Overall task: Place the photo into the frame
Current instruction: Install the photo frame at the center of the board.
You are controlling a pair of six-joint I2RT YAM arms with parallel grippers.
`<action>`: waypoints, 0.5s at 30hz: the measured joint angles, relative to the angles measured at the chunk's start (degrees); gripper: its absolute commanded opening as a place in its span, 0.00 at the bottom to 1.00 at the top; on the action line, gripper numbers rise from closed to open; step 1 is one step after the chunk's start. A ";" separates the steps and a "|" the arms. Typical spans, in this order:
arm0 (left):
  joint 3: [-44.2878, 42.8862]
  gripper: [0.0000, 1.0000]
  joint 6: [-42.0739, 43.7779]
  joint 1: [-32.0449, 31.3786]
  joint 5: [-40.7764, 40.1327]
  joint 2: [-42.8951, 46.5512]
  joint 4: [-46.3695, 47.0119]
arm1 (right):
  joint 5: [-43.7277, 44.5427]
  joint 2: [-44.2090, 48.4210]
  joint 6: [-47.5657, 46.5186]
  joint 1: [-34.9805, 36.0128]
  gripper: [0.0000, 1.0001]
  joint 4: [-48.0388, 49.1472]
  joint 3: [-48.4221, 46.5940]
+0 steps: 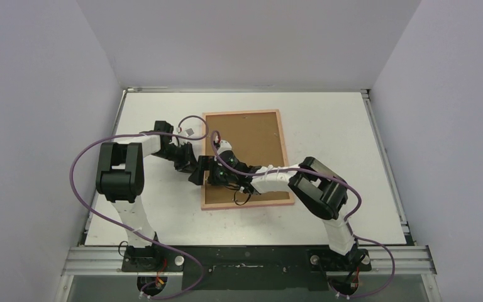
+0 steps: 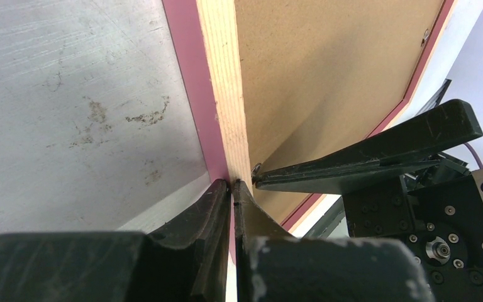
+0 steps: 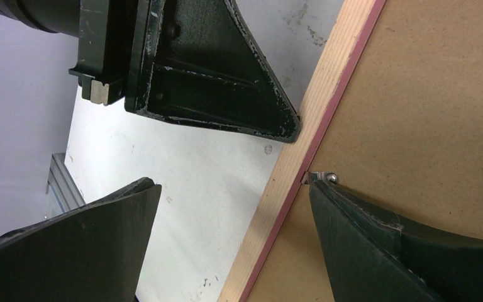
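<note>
Within frame (image 1: 242, 112), backing board (image 1: 255, 145); metal tab (image 3: 322, 177) at edge

1. We're in a robotics lab test cell: plain white panels (image 1: 38, 94) box the white table (image 1: 327, 113) in on three sides.
2. At the near edge, the left arm (image 1: 121, 171) and right arm (image 1: 319, 189) are bolted down along an aluminium rail (image 1: 402, 258).
3. Purple cables (image 1: 73, 173) loop loose from both arms down to their bases.
4. Close up from the left wrist, the tabletop shows scuffs and brown stains (image 2: 100, 113), so this is a hard-used workbench.
</note>
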State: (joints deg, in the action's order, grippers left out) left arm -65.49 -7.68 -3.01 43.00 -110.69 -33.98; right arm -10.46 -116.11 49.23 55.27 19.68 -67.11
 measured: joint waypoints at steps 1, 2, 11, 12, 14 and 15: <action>0.00 0.04 0.04 0.00 0.02 0.00 0.00 | 0.42 0.00 0.42 0.15 0.94 0.57 0.28; 0.00 0.04 0.11 0.00 0.09 0.00 0.00 | 0.74 0.00 0.70 0.24 0.94 0.92 0.42; 0.00 0.04 0.50 0.00 0.17 0.00 -0.02 | 3.04 -0.17 2.64 0.76 0.95 2.73 1.03; 0.00 0.04 0.52 0.00 0.17 0.00 -0.02 | 3.19 -0.33 2.78 0.81 0.95 3.04 1.03; 0.00 0.04 0.61 0.00 0.20 0.00 -0.02 | 3.52 -0.68 2.97 0.83 0.95 3.89 1.01; 0.00 0.04 0.63 0.00 0.20 0.00 -0.02 | 3.63 -0.76 3.10 0.85 0.95 3.98 0.92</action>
State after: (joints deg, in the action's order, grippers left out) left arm -65.49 -7.05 -3.01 43.20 -110.69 -34.00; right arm -6.83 -116.88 52.34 56.12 23.66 -66.19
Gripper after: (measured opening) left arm 0.042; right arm 0.948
